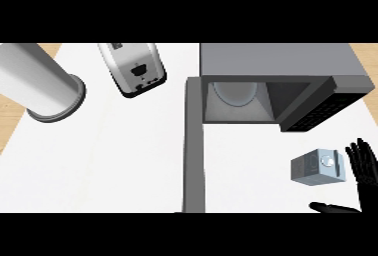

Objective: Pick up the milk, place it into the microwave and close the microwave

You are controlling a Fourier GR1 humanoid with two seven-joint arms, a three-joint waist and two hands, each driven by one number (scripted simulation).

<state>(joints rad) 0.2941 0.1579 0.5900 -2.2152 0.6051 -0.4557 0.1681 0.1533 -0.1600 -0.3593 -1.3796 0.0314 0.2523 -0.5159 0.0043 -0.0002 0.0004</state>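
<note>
Right hand (363,167): at the view's right edge, fingers straight and spread, thumb reaching left along the bottom edge; it holds nothing.
Milk (318,167): just left of the fingers, above the thumb, not touching either (a narrow strip of counter shows between).
Milk's facing: its capped top shows, tipped toward the hand; long axis cannot be told from above.
Microwave (280,85): beyond the hand, up and left, cavity open toward the robot.
Door (193,145): swung out, far left of the hand, running down to the bottom edge.
Open room: bare counter (244,165) between door and milk.
Far left: toaster (133,67), steel cylinder (40,80).
</note>
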